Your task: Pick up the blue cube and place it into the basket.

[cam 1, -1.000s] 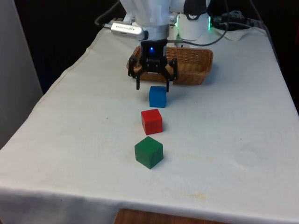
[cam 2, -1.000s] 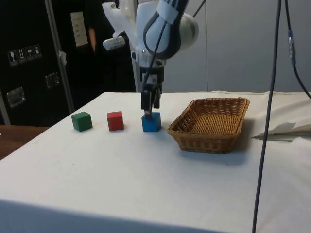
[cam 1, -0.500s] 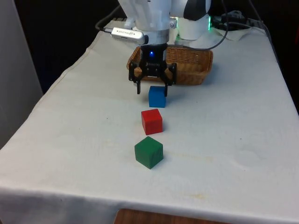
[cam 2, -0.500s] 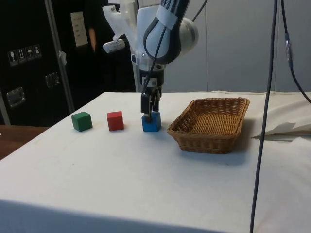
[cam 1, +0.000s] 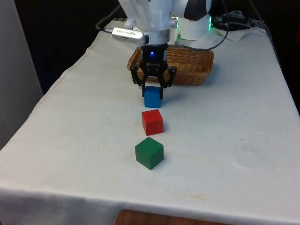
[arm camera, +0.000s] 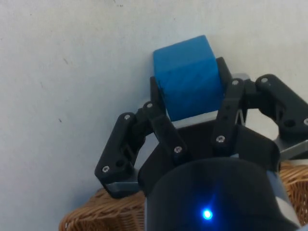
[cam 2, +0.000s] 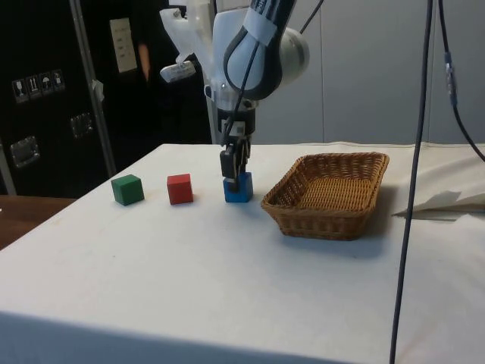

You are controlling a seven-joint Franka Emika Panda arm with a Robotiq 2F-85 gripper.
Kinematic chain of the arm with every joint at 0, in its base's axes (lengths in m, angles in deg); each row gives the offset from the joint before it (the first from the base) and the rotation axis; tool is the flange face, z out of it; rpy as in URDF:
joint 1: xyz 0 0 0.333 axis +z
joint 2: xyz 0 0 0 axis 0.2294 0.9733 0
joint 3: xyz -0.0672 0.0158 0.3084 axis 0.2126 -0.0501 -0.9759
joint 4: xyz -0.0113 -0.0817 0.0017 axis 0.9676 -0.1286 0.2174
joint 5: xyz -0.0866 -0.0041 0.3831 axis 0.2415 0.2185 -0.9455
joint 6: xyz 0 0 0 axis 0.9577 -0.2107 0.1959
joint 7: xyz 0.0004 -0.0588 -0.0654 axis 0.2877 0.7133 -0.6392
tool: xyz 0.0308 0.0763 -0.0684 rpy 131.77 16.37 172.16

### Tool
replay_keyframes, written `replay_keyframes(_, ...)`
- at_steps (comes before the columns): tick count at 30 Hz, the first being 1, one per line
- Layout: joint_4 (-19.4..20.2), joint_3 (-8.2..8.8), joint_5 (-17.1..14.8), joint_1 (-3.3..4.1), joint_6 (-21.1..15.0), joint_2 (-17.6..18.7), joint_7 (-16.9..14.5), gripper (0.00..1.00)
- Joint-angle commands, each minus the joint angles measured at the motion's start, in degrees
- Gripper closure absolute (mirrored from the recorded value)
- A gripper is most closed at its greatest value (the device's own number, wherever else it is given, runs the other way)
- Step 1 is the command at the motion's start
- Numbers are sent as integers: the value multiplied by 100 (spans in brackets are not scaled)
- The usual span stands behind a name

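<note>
gripper: gripper (cam 1: 153, 92) points straight down over the table's middle line, toward the far end – fingers clenched on the blue cube (cam 1: 152, 98), one on each side face, as the wrist view shows (arm camera: 187, 89).
blue cube: pinched low between the fingers; in the side view (cam 2: 238, 186) its base looks at or barely off the white cloth (cam 1: 225, 140) – can't tell which. Top half sits inside the fingers, so the grip reads secure.
why held so: vertical approach keeps the fingers away from the red cube (cam 1: 152, 122), which is near on the side facing the table's near edge.
basket (cam 1: 190, 63): wicker, open top, just beyond the gripper toward the far end – nearest rim close to the cube, so the carry should be short.
row: green cube (cam 1: 149, 152), red cube, blue cube line up from the near edge to the basket, apart from one another.
step: grasp done, lift next – needs height to pass the basket rim.
risk: too low a carry could catch the rim.
</note>
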Motion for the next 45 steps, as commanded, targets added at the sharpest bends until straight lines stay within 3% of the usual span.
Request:
replay_keyframes(1, 0, 0, 0, 0, -6, 6, 0, 100)
replay_keyframes(6, 29, 40, 17, 23, 92, -143, 40, 100)
replay_keyframes(8, 0, 11, 0, 0, 40, -103, 23, 100)
replay_keyframes(9, 46, 52, 23, 29, 149, -235, 63, 100)
replay_keyframes(14, 63, 74, 34, 29, 332, -464, 109, 100)
replay_keyframes(17, 63, 40, 0, 0, 407, -561, 86, 100)
replay_keyframes(19, 86, 74, 34, 23, 510, -699, 160, 100)
replay_keyframes(45, 195, 138, 6, -11, 1490, -1856, 286, 100)
